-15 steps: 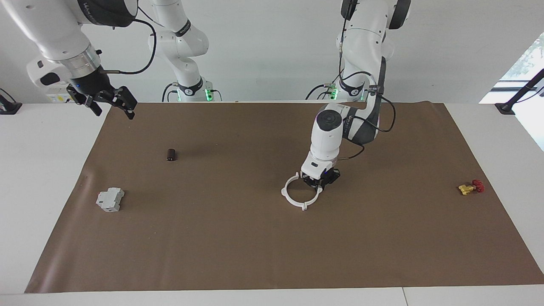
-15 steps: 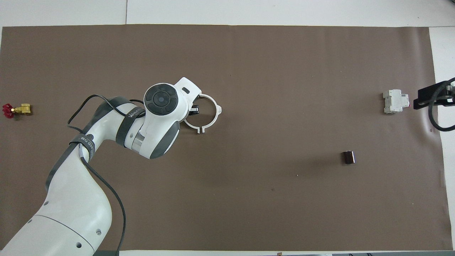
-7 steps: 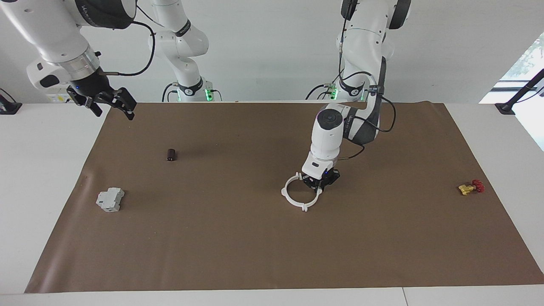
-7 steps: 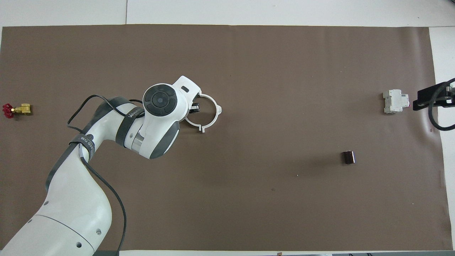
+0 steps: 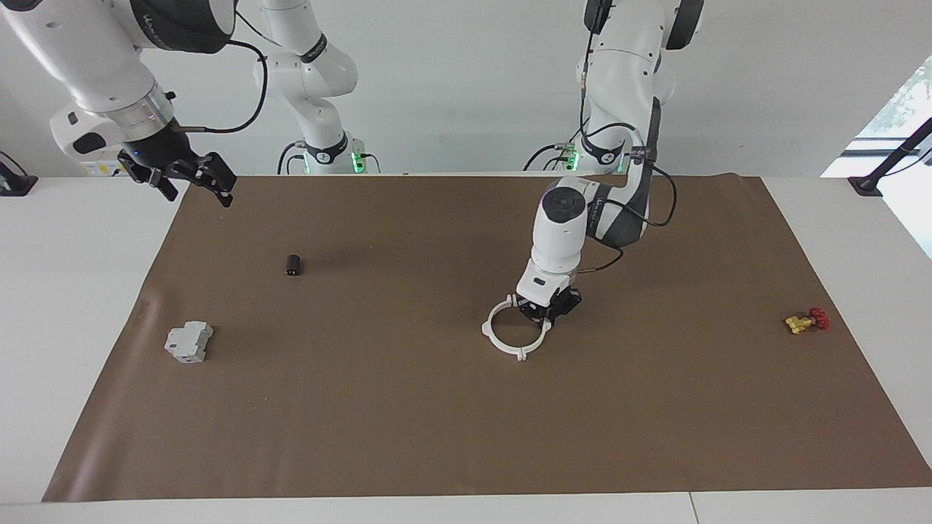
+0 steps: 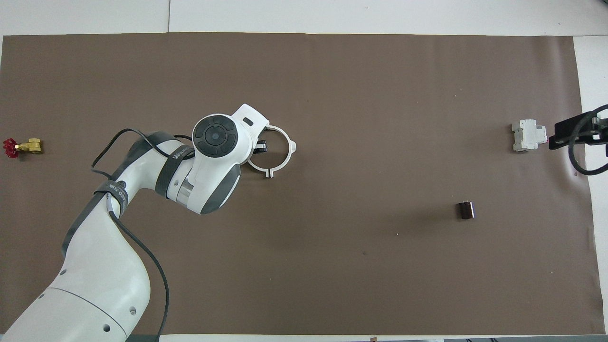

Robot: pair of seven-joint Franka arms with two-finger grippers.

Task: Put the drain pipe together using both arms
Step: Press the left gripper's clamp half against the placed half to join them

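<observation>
The left gripper is down at the ring near the middle of the brown mat, on the part of the rim nearer the robots and toward the left arm's end. From overhead the arm's white wrist covers almost all of the gripper and the stretch of rim beneath it, leaving only a black fingertip poking out inside the ring. Whether the fingers are clamped on the plastic or merely resting against it cannot be told from either view. The ring lies flat on the mat, its tabs sticking outward; the two tabs farthest from the robots in the facing view sit close together, just as they did a second ago. The ring as a whole has barely shifted, and the left wrist has turned only slightly. The right gripper hangs in the air over the mat's edge at the right arm's end, fingers spread and empty; overhead it is cut off at the frame's border. It has drifted a little since the earlier frames. A grey box, a dark cylinder and a brass valve lie well apart from the ring, unmoved.
</observation>
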